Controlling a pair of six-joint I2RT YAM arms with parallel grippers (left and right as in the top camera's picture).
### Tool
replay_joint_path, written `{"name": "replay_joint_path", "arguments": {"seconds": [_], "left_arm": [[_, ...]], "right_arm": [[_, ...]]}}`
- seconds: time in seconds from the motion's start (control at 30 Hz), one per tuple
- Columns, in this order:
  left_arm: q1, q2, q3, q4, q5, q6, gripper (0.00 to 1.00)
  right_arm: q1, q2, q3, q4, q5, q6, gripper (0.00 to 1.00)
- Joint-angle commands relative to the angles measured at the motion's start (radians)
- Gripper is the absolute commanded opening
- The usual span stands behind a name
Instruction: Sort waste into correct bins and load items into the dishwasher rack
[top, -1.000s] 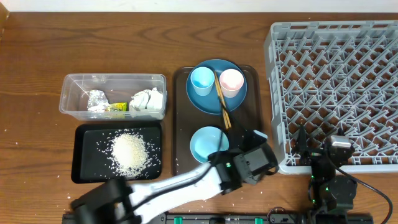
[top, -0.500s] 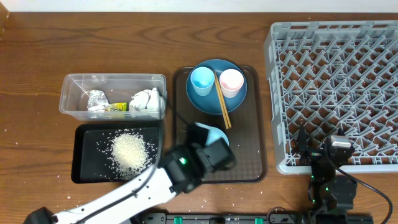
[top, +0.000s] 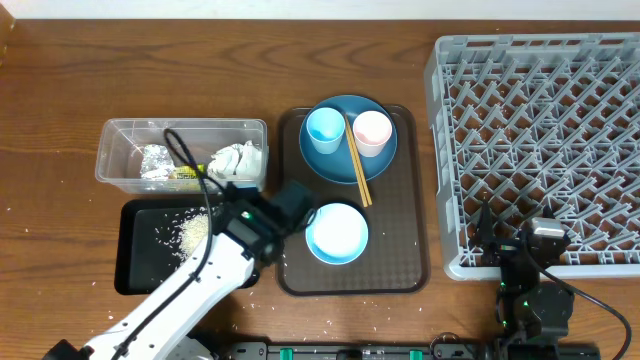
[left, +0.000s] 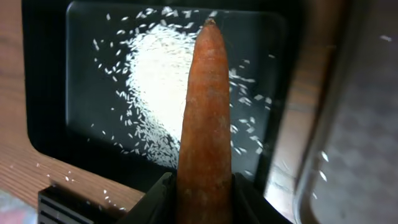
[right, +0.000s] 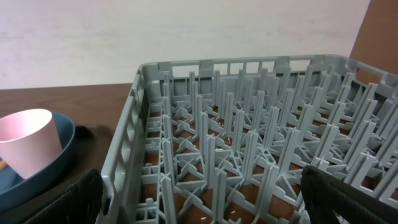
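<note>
a small orange carrot (left: 204, 124) is pinched at its thick end by the left gripper (left: 203, 198) and held over the loose white rice grains (left: 155, 68) in the shallow black rectangular tray (top: 135, 270) at near left. the right gripper (right: 202, 196) is spread wide at the near edge of the large grey pegged plastic rack (top: 540, 100).

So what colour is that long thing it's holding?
Orange: a carrot, clearest in the left wrist view.
</note>
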Motion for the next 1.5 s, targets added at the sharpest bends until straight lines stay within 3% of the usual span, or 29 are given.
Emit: {"name": "replay_joint_path", "arguments": {"seconds": [0.0, 0.37, 0.77, 1.17, 1.3, 1.47], "left_arm": [[0.050, -0.003, -0.043, 0.029, -0.019, -0.021, 0.30], [0.067, -0.002, -0.188, 0.246, -0.019, 0.029, 0.30], [0.067, -0.002, -0.266, 0.363, -0.020, 0.056, 0.30], [0.067, -0.002, -0.280, 0.397, -0.020, 0.078, 0.30], [0.067, -0.002, -0.280, 0.395, -0.020, 0.078, 0.38], [0.067, -0.003, -0.280, 0.392, -0.020, 0.078, 0.39]], "right_arm": [[-0.005, 0.000, -0.001, -0.004, 0.000, 0.003, 0.99], [-0.005, 0.000, -0.001, -0.004, 0.000, 0.003, 0.99], [-0.005, 0.000, -0.001, -0.004, 0.000, 0.003, 0.99], [-0.005, 0.000, -0.001, -0.004, 0.000, 0.003, 0.99], [-0.005, 0.000, -0.001, -0.004, 0.000, 0.003, 0.99], [-0.005, 0.000, -0.001, -0.004, 0.000, 0.003, 0.99]]}}
